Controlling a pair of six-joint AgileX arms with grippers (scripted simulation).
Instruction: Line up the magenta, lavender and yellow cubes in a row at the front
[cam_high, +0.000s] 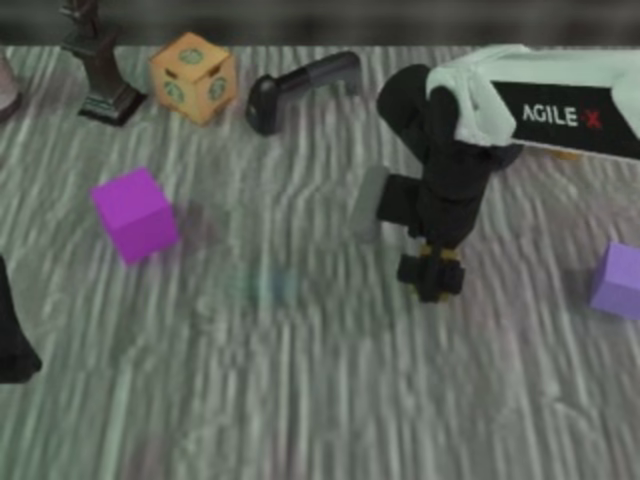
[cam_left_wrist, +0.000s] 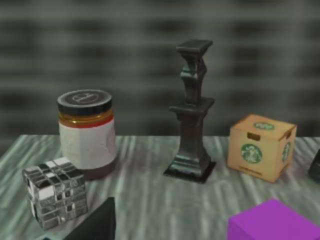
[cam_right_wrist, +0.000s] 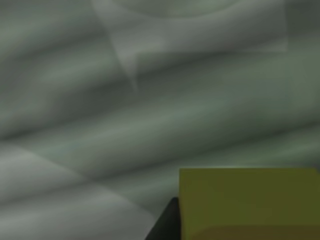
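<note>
The magenta cube (cam_high: 135, 213) rests on the table at the left and shows at the edge of the left wrist view (cam_left_wrist: 275, 222). At the table's right edge lies the lavender cube (cam_high: 618, 280). My right gripper (cam_high: 432, 270) hangs over the middle right of the table, shut on the small yellow cube (cam_high: 440, 252). In the right wrist view that cube (cam_right_wrist: 250, 200) fills the near corner beside one dark finger (cam_right_wrist: 167, 222), with bare table beyond. My left gripper (cam_high: 12, 345) is parked at the left edge, open and empty.
Along the back stand an orange cube with green round marks (cam_high: 193, 77), a dark statuette (cam_high: 100, 70) and a black handheld device (cam_high: 300, 85). A lidded jar (cam_left_wrist: 87, 132) and a mirrored puzzle cube (cam_left_wrist: 55, 192) sit at the back left.
</note>
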